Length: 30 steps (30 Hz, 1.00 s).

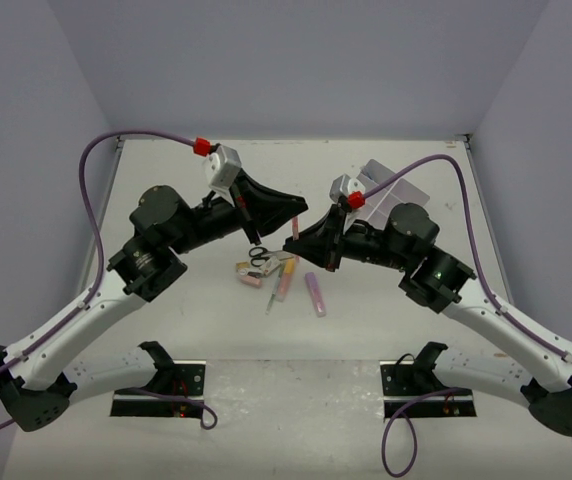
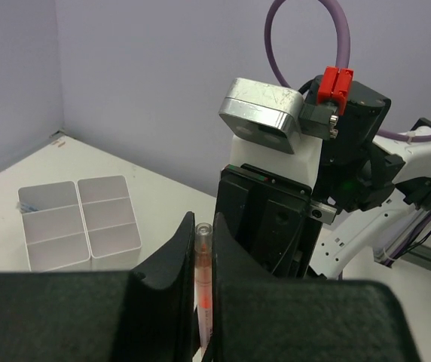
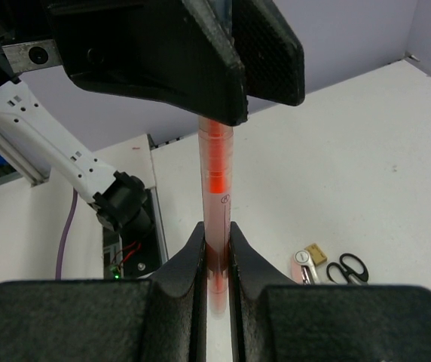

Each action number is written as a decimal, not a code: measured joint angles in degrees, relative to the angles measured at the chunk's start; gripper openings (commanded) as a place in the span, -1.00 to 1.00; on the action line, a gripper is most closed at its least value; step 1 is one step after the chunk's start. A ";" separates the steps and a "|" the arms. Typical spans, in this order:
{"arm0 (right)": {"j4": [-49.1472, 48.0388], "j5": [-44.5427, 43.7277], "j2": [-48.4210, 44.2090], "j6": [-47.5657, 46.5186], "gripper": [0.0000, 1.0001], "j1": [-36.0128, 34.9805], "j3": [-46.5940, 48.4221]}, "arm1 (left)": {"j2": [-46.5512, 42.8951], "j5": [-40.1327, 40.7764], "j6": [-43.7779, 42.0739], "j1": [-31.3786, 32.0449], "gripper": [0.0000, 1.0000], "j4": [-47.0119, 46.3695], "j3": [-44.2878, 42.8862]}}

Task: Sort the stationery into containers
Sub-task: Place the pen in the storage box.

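Note:
An orange marker [image 3: 216, 181] hangs in the air between both grippers, above the middle of the table. My left gripper [image 2: 204, 226] is shut on one end of the orange marker [image 2: 203, 279]. My right gripper [image 3: 215, 234] is shut on the other end. From above, the left gripper [image 1: 299, 211] and right gripper [image 1: 292, 242] meet tip to tip. The white divided container [image 2: 80, 222] stands at the back right [image 1: 394, 186], partly hidden behind the right arm. More stationery lies below: black scissors [image 1: 258, 256], a pink marker [image 1: 285, 280], a purple marker [image 1: 315, 294] and an eraser [image 1: 249, 280].
A thin grey pen [image 1: 274, 296] lies among the loose items. In the right wrist view the scissors [image 3: 347, 268] and a small pink and tan piece [image 3: 310, 259] lie on the table below the marker. Purple cables arc over both arms.

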<state>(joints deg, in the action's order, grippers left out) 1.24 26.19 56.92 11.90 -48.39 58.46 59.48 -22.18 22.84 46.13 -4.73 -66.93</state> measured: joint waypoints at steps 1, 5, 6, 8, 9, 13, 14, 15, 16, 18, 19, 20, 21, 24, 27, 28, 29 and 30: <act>0.06 -0.07 -0.01 0.00 -1.00 -0.01 0.00 | 0.00 -0.07 0.08 0.00 -1.00 0.01 0.01; 0.07 -1.10 -0.12 0.04 -1.00 -0.15 0.00 | 0.02 -0.25 0.14 0.00 -1.00 -0.37 0.23; 0.11 -1.67 -0.21 0.04 -1.00 -0.23 0.00 | 0.08 -0.38 0.16 0.00 -1.00 -0.52 0.28; 0.26 -2.76 -0.32 0.04 -1.00 -0.39 0.02 | 0.17 -0.43 0.23 -0.02 -1.00 -1.52 0.76; 0.80 -3.06 -0.32 0.03 -1.00 -0.42 0.19 | 0.16 -0.43 0.26 -0.04 -1.00 -2.12 1.24; 3.35 -5.31 -0.16 -0.18 -1.00 -0.41 0.86 | -0.04 -0.55 1.11 -0.40 -1.00 -7.18 5.05; 4.10 -5.63 -0.02 -0.20 -1.00 -0.41 1.06 | -0.13 -0.42 1.40 -0.52 -1.00 -8.55 6.10; 4.80 -5.86 0.15 -0.19 -1.00 -0.34 1.28 | -0.22 -0.28 1.67 -0.62 -1.00 -9.95 7.16; 5.27 -5.79 0.41 -0.08 -1.00 -0.02 1.56 | -0.34 -0.09 1.86 -0.64 -1.00 -11.45 8.30; 6.27 -5.31 1.20 0.06 -1.00 0.63 2.33 | -0.65 0.75 2.23 -0.63 -1.00 -14.44 10.57; 6.93 -4.73 1.80 0.14 -1.00 1.06 2.87 | -0.79 1.34 2.43 -0.63 -1.00 -15.55 11.46; 7.54 -3.87 2.36 0.28 -1.00 1.56 3.42 | -0.94 2.02 2.63 -0.63 -1.00 -16.48 12.19; 8.08 -2.96 2.96 0.51 -1.00 2.11 3.98 | -1.00 2.67 2.79 -0.63 -1.00 -17.23 12.73; 9.08 -0.32 4.29 1.43 -1.00 3.72 5.94 | -1.14 4.47 3.22 -0.54 -1.00 -19.58 13.89; 10.18 2.55 5.28 1.94 -1.00 5.11 7.94 | -1.92 6.65 3.59 -0.03 -1.00 -21.99 15.45; 10.25 3.57 5.44 1.87 -1.00 5.33 8.17 | -2.27 7.50 3.58 0.12 -1.00 -22.15 15.77; 10.18 4.74 5.62 1.79 -1.00 5.56 8.27 | -2.83 8.26 3.38 0.38 -1.00 -21.72 15.93; 9.83 5.81 5.80 1.73 -1.00 5.72 8.28 | -3.32 8.80 2.97 0.70 -1.00 -20.65 15.67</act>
<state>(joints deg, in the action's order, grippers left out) 11.06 32.00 62.72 13.63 -42.66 66.74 56.16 -13.38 25.81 46.83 -25.38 -51.26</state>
